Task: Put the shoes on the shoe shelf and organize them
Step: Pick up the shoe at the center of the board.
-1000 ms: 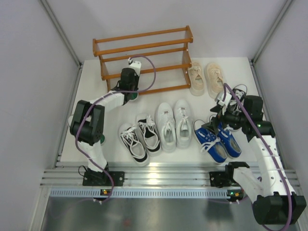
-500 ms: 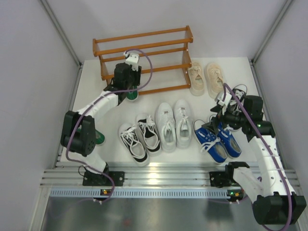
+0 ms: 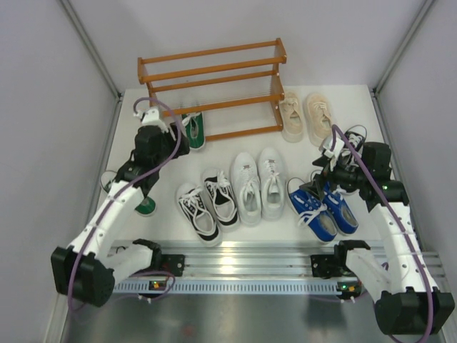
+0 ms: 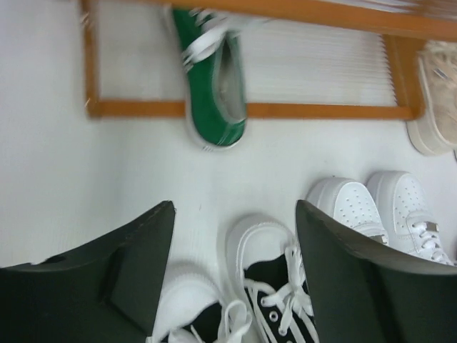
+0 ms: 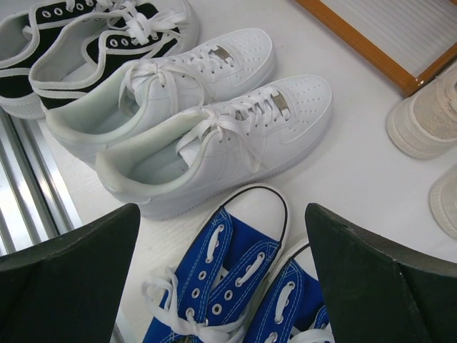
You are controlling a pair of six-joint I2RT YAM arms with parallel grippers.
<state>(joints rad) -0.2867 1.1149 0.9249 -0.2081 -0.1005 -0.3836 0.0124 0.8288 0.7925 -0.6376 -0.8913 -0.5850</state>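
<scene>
The shoe shelf (image 3: 214, 78) stands at the back. One green shoe (image 3: 193, 128) (image 4: 214, 86) lies across its bottom front rail (image 4: 300, 111) at the left end. A second green shoe (image 3: 145, 207) shows partly from under my left arm. My left gripper (image 3: 166, 143) (image 4: 235, 207) hangs open and holds nothing, above the toes of the black-and-white shoes (image 3: 207, 204) (image 4: 278, 286). My right gripper (image 3: 330, 168) (image 5: 223, 214) is open over the blue shoes (image 3: 323, 211) (image 5: 235, 264), not touching them.
The white pair (image 3: 257, 186) (image 5: 214, 136) lies mid-table between the black-and-white and blue pairs. The beige pair (image 3: 307, 114) (image 5: 428, 114) sits just right of the shelf. Grey walls close in both sides, and a metal rail (image 3: 235, 268) runs along the near edge.
My left gripper opened and let go of the green shoe at the shelf's bottom tier. The left arm drew back toward the left and near side. The right arm stayed still.
</scene>
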